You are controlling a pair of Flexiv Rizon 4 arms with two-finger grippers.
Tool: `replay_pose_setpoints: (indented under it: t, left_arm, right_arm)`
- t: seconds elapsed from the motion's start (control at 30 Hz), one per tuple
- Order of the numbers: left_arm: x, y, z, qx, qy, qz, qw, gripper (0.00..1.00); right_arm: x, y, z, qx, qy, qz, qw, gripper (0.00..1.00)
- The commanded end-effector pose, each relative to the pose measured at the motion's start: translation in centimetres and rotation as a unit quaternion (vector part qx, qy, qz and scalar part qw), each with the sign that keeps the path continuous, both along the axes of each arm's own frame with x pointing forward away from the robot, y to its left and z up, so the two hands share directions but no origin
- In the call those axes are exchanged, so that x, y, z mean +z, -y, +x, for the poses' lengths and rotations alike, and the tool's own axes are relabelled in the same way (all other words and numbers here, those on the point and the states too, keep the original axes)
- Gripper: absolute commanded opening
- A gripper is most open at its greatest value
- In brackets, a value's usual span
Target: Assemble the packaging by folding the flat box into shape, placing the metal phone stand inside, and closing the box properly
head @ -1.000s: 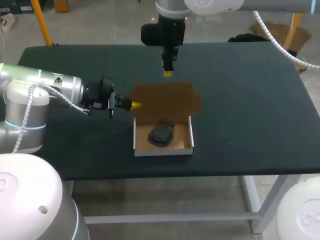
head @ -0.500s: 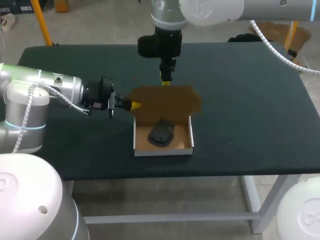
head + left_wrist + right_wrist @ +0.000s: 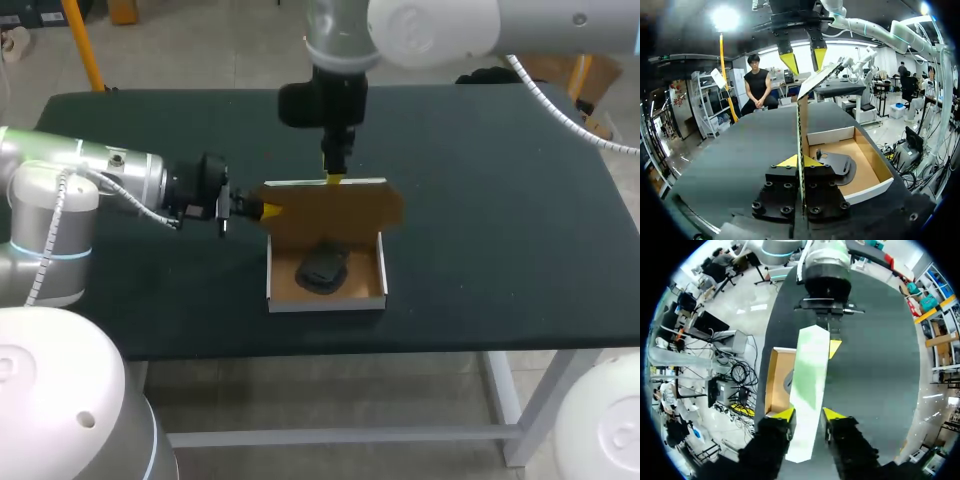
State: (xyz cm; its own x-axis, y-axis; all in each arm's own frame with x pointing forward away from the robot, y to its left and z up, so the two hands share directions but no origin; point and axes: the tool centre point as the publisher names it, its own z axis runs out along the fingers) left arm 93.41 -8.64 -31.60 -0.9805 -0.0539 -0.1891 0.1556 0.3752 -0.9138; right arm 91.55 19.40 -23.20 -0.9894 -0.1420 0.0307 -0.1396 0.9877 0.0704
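A white cardboard box (image 3: 326, 302) with a brown inside stands open mid-table. The dark metal phone stand (image 3: 322, 268) lies in it, also seen in the left wrist view (image 3: 837, 164). The brown lid (image 3: 335, 208) is tilted up from the back wall. My left gripper (image 3: 268, 211) is shut on the lid's left side flap (image 3: 801, 125), its tips (image 3: 800, 161) pinching the card. My right gripper (image 3: 335, 178) hangs over the lid's top edge. In the right wrist view the lid's white outer face (image 3: 810, 370) runs between that gripper's (image 3: 808, 414) open fingers.
The dark green table (image 3: 500, 200) spreads wide to the right of the box and behind it. Its front edge (image 3: 400, 345) runs a short way in front of the box. My left arm (image 3: 100, 180) lies low over the table's left part.
My right gripper came down and forward onto the lid's far edge. The lid was already tilted up, and its white edge now shows. The left gripper stayed put.
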Motion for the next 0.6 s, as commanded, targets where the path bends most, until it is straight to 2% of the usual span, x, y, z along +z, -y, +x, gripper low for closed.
replay_pose_setpoints:
  t: [0.03, 0.6]
  left_arm:
    - [-0.04, -0.16, 0.06, 0.0, 0.0, 0.0, 1.0, 0.0]
    - [-0.04, -0.16, 0.06, 0.0, 0.0, 0.0, 1.0, 0.0]
  right_arm:
    - [-0.57, 0.04, -0.24, -0.001, 0.0, 0.0, 1.0, 0.38]
    - [-1.48, -0.4, 0.15, 0.002, -0.002, -0.008, 1.0, 0.42]
